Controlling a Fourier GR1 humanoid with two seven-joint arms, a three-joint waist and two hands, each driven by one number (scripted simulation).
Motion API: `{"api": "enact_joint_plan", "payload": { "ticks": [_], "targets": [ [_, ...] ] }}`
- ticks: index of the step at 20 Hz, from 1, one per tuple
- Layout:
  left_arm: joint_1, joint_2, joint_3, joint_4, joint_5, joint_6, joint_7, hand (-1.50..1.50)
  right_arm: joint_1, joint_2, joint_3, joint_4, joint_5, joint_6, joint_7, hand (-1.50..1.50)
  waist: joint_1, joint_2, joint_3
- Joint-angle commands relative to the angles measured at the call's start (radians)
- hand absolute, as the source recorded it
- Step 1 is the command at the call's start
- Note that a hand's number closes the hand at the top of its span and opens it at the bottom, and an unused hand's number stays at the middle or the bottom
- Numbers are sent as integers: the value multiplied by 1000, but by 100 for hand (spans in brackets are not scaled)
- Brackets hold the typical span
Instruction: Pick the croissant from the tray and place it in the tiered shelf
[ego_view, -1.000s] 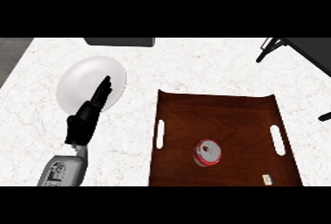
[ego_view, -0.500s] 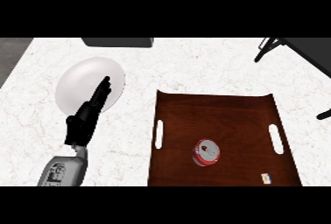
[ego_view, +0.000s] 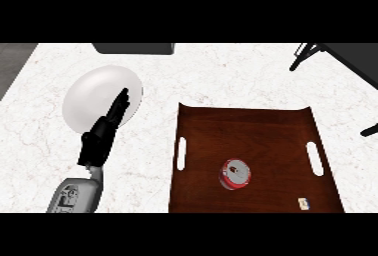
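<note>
Nothing seems to have shifted since the earlier frames: hand, plate, tray and can sit where they did.

Head view: only the left hand shows, coming up from the lower edge with its fingers straight and together, released, grasping nothing. Its fingertips lie over the right-hand part of the plate; whether they touch it I cannot tell. To the hand's right, a little apart, lies the tray. On it I see a can standing upright and, further right near the lower edge, a small tag. No croissant shows on the tray or anywhere on the counter. Dark legs at the far right may belong to the shelf, though its tiers are out of view, so the croissant may already rest there or be hidden. The right hand is not in view. I cannot judge the step, and so bid no move.
</note>
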Motion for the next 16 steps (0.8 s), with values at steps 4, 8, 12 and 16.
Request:
{"api": "enact_joint_plan", "payload": {
  "ticks": [4,8,12,16],
  "targets": [
    [9,9,10,-11,6,-4,8,0,-50,32,3,-199,43,-99,135,-150,-7,-6,-1],
    [23,24,27,9,13,-13,-14,0,-36,88,-14,-412,101,47,165,-150,-37,-18,-2],
    [39,13,33,-18,15,9,21,0,-35,196,-61,-592,90,232,175,-150,-63,-37,-2],
    [50,35,51,-19,23,-1,21,0,-6,289,-86,-778,103,370,151,-150,-77,-41,-2]
  ]
}}
